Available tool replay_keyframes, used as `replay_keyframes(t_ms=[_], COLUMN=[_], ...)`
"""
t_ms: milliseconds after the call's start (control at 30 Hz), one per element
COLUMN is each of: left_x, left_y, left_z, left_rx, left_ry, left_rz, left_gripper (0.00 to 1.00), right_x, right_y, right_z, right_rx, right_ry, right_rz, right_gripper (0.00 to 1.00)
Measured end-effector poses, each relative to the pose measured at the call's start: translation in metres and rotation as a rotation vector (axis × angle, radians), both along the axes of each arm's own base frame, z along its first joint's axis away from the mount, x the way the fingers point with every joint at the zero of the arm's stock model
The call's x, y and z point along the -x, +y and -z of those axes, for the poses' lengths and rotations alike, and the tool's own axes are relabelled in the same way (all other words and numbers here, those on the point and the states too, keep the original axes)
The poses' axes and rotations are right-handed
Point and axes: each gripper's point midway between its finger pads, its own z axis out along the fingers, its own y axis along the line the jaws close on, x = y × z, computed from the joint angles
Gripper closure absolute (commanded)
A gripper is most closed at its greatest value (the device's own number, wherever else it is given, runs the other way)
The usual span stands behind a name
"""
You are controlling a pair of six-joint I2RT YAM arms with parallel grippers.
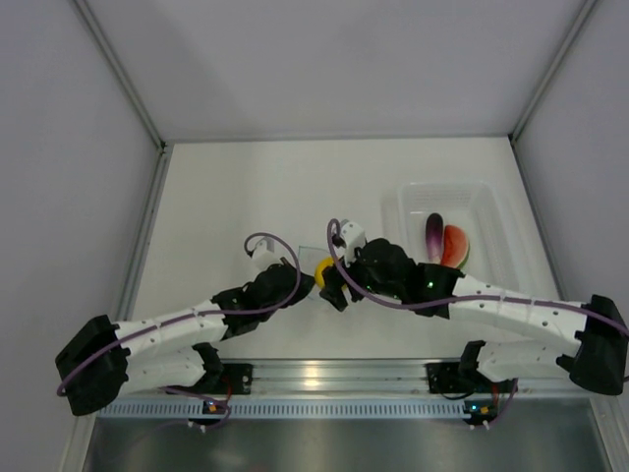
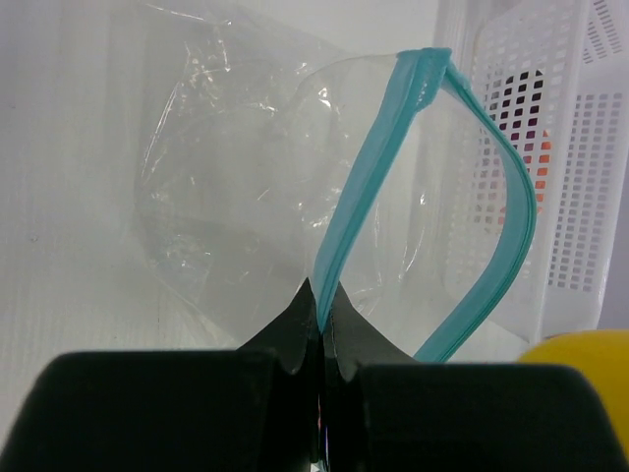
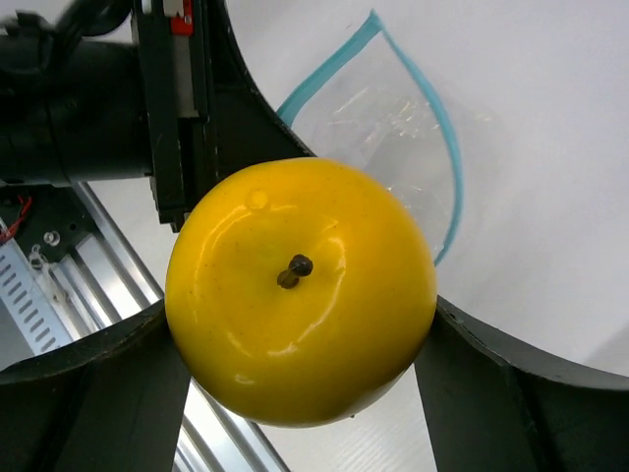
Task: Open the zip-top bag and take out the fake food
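The zip-top bag (image 2: 246,187) is clear and crinkly, and its teal zip strip (image 2: 364,197) gapes open in a loop. My left gripper (image 2: 322,307) is shut on one lip of that strip. Just outside the bag's mouth, my right gripper (image 3: 303,374) is shut on the round yellow fruit (image 3: 300,290) of the fake food, with a finger on each side. From above, the fruit (image 1: 323,269) hangs between the two grippers. The bag (image 3: 393,128) looks empty behind it. A purple eggplant piece (image 1: 433,236) and a red wedge (image 1: 455,246) lie in the tub.
The white rectangular tub (image 1: 491,211) stands to the right of the grippers, near the right wall. Enclosure walls close in the table on the left, back and right. The aluminium rail (image 1: 324,379) with the arm bases runs along the near edge.
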Motion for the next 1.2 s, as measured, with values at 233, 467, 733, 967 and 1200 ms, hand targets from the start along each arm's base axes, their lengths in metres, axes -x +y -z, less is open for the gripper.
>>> replay_keyframes(t_ms=[233,467,733,967,1200], left_x=[-0.002,-0.002,-0.001,-0.003,-0.007], left_y=[0.003,0.003,0.003,0.006,0.007], left_z=[-0.001,-0.012,-0.015,-0.027,-0.055], left_rx=[-0.001,0.024,0.024,0.006,0.009], left_ry=[-0.002,-0.025,-0.032,-0.055,-0.113], left_rz=[-0.003,0.003,0.02,0.031,0.041], left_gripper=[1.0,1.0,1.0,1.0,1.0], right_x=[-0.039,-0.115,-0.153,-0.15,-0.141], right_y=[-0.04,-0.165,-0.275,-0.295,-0.304], right_z=[-0.058,-0.07,-0.038,0.028,0.069], right_rx=[-0.073,-0.026,0.087,0.197,0.257], right_ry=[-0.071,-0.086,-0.012,0.129,0.225], right_rz=[0.201,0.673,1.054,1.123,1.145], right_gripper=[0.43,0.43,0.39,0.31,0.11])
